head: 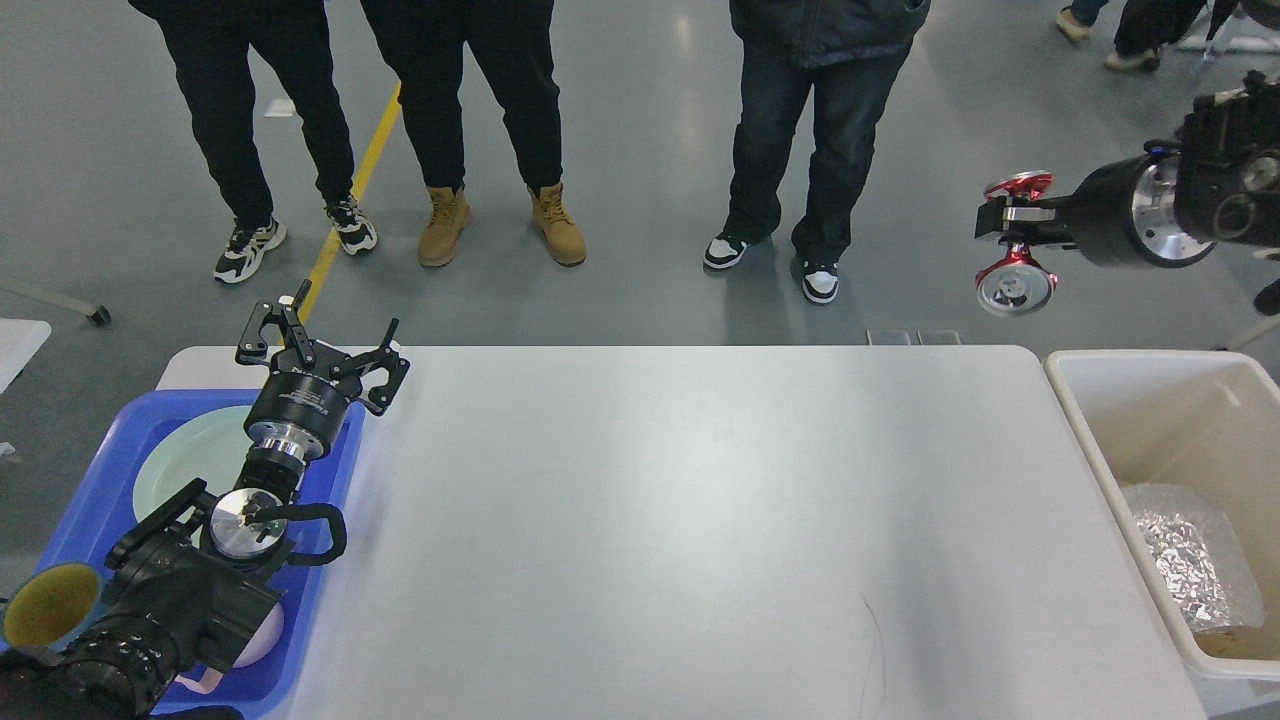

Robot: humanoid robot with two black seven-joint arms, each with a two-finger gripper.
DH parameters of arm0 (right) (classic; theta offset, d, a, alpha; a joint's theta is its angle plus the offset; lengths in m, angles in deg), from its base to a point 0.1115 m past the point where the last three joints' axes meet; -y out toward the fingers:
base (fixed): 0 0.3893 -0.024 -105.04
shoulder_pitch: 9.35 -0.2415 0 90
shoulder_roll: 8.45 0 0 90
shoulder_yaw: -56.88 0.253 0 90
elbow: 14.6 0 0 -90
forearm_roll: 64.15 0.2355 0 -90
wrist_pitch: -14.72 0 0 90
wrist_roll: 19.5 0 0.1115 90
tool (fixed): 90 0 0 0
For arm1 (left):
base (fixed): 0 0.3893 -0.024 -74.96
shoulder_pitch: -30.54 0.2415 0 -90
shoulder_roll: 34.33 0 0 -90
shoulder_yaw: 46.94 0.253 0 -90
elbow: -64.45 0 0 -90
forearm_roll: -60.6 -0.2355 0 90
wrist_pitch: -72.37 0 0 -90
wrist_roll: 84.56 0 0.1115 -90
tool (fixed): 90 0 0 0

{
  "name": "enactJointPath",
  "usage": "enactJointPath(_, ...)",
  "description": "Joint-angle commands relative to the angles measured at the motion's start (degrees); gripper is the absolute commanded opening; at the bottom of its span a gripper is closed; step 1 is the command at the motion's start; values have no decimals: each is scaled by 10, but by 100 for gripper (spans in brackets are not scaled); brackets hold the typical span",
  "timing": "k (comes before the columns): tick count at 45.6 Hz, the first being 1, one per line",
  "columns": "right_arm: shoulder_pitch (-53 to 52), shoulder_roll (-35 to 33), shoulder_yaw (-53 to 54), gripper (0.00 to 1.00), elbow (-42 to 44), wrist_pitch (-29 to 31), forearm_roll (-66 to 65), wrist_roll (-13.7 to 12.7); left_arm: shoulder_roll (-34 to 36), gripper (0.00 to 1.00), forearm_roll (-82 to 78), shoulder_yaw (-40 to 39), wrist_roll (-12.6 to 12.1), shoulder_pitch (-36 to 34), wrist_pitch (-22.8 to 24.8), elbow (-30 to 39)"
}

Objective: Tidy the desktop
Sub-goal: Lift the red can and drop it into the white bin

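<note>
The desktop [660,520] is a wide white tabletop filling the lower half of the head view. My right gripper [1005,222] is raised high at the upper right, above and beyond the table's far right corner, shut on a crushed red can [1015,280] whose silver end faces me. My left gripper [325,335] hovers open and empty over the table's far left corner, just past the blue tray [110,450].
The blue tray holds a pale green plate [190,455], a yellow-lined cup [50,605] and a pink item. A cream bin [1150,400] at the right edge contains crumpled foil [1190,560]. Three people stand beyond the far edge.
</note>
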Motion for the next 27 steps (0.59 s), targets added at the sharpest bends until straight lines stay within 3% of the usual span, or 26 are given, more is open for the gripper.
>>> enactJointPath(1,-56,-15,0,0,1,49,15,1,0,96,0,0,0,0,0,0)
enactJointPath(13,-36,-20,-15,0,39,48,14,-4,0,96,0,0,0,0,0,0)
enactJointPath(27,304,-15,-3,0,360,-39,72,-6,0,96,0,0,0,0,0,0)
